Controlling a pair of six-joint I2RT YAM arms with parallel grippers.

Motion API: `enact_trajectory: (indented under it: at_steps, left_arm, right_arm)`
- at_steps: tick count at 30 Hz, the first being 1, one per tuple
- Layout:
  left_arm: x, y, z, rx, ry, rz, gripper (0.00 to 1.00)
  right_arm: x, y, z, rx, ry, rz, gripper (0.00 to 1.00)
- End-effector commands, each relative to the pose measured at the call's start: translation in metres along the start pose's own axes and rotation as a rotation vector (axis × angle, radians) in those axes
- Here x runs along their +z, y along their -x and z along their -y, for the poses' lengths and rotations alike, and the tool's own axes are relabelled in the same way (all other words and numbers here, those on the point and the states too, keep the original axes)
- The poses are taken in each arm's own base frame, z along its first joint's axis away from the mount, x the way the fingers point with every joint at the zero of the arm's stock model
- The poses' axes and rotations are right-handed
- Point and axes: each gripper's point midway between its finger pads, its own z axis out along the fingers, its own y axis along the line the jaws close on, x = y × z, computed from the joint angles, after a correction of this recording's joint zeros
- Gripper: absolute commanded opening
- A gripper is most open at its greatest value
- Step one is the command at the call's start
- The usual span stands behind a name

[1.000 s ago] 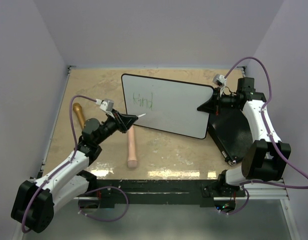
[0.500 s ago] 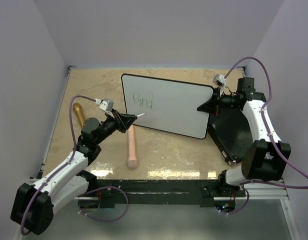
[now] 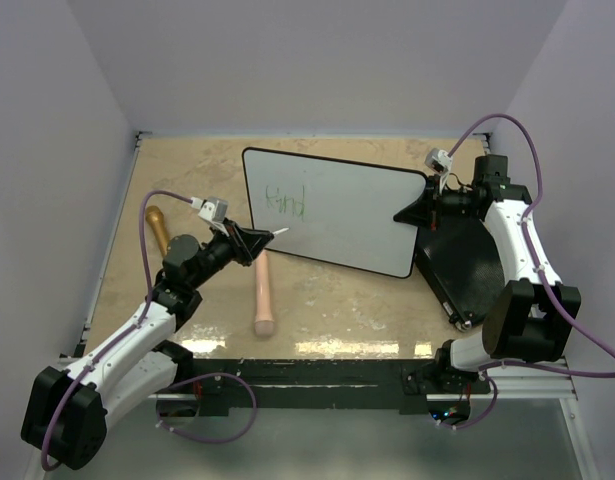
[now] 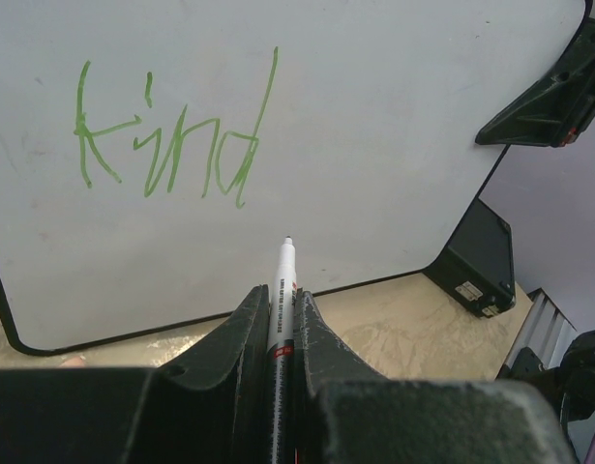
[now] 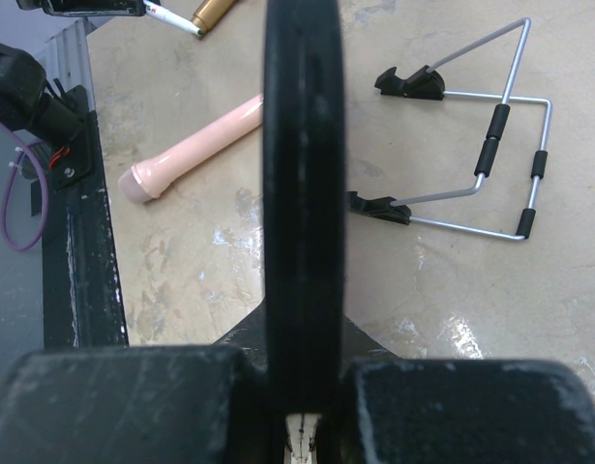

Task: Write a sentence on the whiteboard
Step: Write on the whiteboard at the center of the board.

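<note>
Whiteboard (image 3: 332,210): glossy white face, thin black rim.
Writing (image 4: 166,145): thin green ink, slightly streaky.
Marker (image 4: 285,266): smooth white plastic barrel.
My left gripper (image 4: 281,295): matt black plastic fingers, faintly grainy.
My right gripper (image 3: 412,212): the same matt black plastic, scuffed grey in the wrist view.
Table (image 3: 187,170): beige marbled top, polished, with glare along the near edge.
Stick (image 3: 262,290): smooth, pale pink, glossy.
Wire stand (image 5: 488,153): bright bare metal wire with black sleeves.
Case (image 3: 467,265): matt black.
</note>
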Motion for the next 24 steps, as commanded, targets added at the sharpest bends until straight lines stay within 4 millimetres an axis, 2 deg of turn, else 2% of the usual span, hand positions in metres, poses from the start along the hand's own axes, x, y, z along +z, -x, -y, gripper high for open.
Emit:
enact_trajectory:
  at_steps: [1,8,15,18,24]
  left_arm:
    - [0.002,0.024,0.017,0.035,-0.051,0.058,0.00]
    - [0.005,0.029,0.021,0.043,-0.068,0.063,0.00]
    - [0.022,0.026,0.027,0.079,-0.069,0.023,0.00]
    - [0.027,0.023,0.023,0.120,-0.028,0.024,0.00]
    - [0.036,0.039,0.018,0.153,0.010,0.073,0.00]
  right_arm:
    - [0.000,-0.004,0.005,-0.037,-0.025,-0.031,0.00]
    - [0.000,-0.003,0.005,-0.035,-0.024,-0.029,0.00]
    - [0.000,-0.004,0.005,-0.031,-0.022,-0.030,0.00]
    - [0.001,-0.005,0.005,-0.030,-0.019,-0.031,0.00]
    - [0.001,-0.008,0.006,-0.024,-0.007,-0.037,0.00]
